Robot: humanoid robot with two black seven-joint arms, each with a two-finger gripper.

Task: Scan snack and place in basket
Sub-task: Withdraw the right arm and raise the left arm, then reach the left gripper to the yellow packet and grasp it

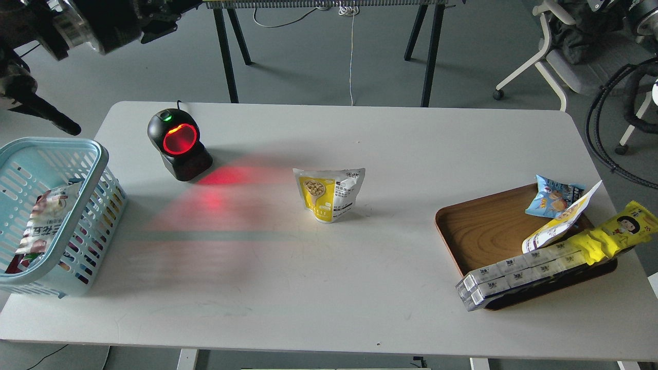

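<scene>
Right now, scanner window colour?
Glowing red ring on the black scanner, green light on top; head view.

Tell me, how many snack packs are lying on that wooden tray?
3 that I can see: a blue packet at the back, a white-and-yellow pouch leaning mid-tray, and a long yellow pack across the front edge of the wooden tray. More may hide beneath.

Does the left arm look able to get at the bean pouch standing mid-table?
Probably yes. The pouch stands upright alone on bare table, with the scanner and basket well off to its left. The left arm is raised at the upper left, away from it.
</scene>
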